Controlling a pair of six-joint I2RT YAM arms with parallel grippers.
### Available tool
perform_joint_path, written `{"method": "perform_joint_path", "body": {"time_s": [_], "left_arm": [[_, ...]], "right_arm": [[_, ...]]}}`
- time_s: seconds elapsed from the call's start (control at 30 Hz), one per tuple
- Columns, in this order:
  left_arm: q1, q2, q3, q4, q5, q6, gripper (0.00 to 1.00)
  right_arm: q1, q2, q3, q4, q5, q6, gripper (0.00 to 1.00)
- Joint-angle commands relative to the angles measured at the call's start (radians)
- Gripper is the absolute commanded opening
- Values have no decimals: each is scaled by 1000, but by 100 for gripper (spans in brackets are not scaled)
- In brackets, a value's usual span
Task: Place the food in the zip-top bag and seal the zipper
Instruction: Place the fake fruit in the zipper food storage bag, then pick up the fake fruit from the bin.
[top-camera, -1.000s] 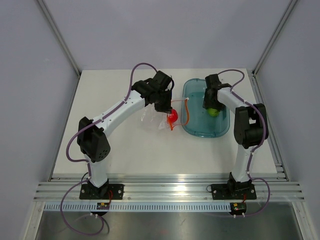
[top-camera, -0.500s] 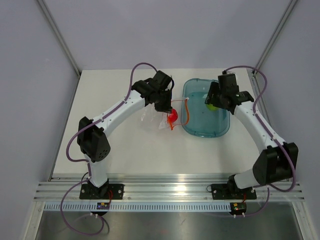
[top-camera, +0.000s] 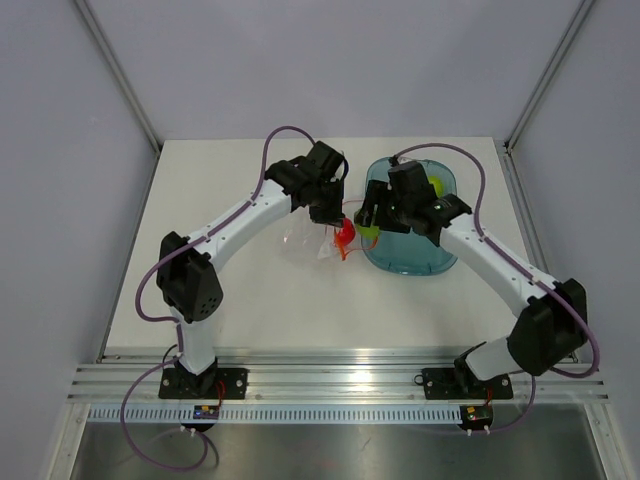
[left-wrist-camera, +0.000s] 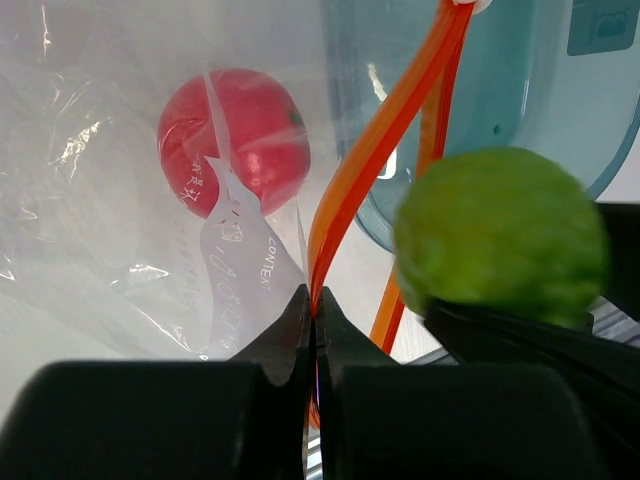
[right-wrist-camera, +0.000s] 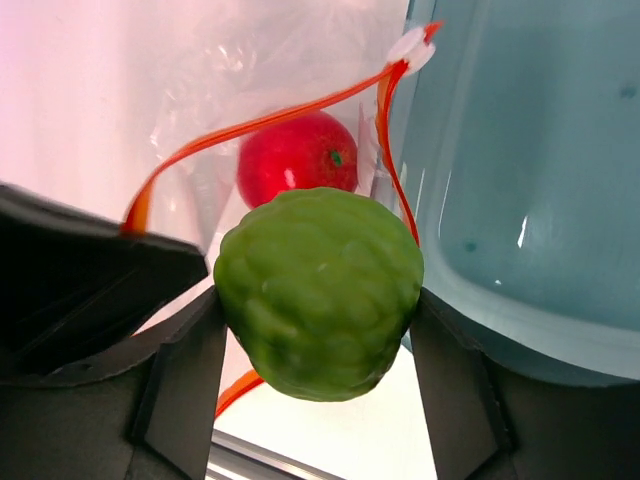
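The clear zip-top bag (top-camera: 305, 238) lies on the table left of the tray, with the red fruit (top-camera: 345, 233) inside it. My left gripper (top-camera: 337, 217) is shut on the orange-red zipper (left-wrist-camera: 365, 160) and holds the mouth open; its jaws (left-wrist-camera: 313, 310) pinch the strip. My right gripper (top-camera: 369, 227) is shut on a lime-green fruit (right-wrist-camera: 320, 290) and holds it just above the bag's mouth, next to the left gripper. The red fruit (right-wrist-camera: 297, 155) shows behind it through the plastic. The second green fruit (top-camera: 437, 186) lies in the tray's far end.
The translucent teal oval tray (top-camera: 420, 262) stands right of the bag, its left rim touching the bag's mouth. It fills the right side of the right wrist view (right-wrist-camera: 540, 200). The two grippers are very close together.
My right gripper has carried the green fruit out of the tray and leftward to the bag's mouth. The left gripper and the bag have stayed put.
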Motion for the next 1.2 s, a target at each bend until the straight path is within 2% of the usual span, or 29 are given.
{"method": "perform_joint_path", "body": {"time_s": [0.0, 0.03, 0.1, 0.13, 0.2, 0.3, 0.4, 0.47, 0.53, 0.57, 0.7, 0.93, 1.17], "left_arm": [[5, -7, 39, 30, 32, -3, 0], [5, -8, 41, 31, 36, -1, 0], [5, -10, 44, 28, 36, 0, 0], [6, -8, 47, 27, 36, 0, 0], [8, -11, 52, 25, 38, 2, 0], [11, -11, 55, 25, 41, 5, 0], [14, -24, 45, 22, 33, 7, 0], [17, -34, 26, 25, 30, 4, 0], [20, -39, 15, 35, 30, 1, 0], [20, -40, 13, 35, 32, 0, 0], [20, -40, 13, 35, 32, -1, 0], [20, -42, 21, 24, 32, 7, 0], [20, -37, 29, 25, 33, 10, 0]], "right_arm": [[24, 78, 54, 51, -46, 17, 74], [24, 89, 65, 46, -49, 8, 86], [24, 90, 86, 28, -31, -7, 97], [24, 84, 89, 25, -19, -15, 99], [23, 66, 109, -6, 44, -37, 99], [6, 37, 122, -44, 138, -53, 94], [-112, 3, 89, -34, 104, -47, 83], [-201, 1, 69, -12, 119, -63, 80], [-243, 74, 113, -39, 164, -95, 82], [-261, 108, 135, -50, 187, -107, 87], [-295, 286, 261, -76, 274, -155, 96], [-347, 581, 511, -132, 365, -201, 99], [-379, 733, 660, -172, 357, -233, 99]]}}
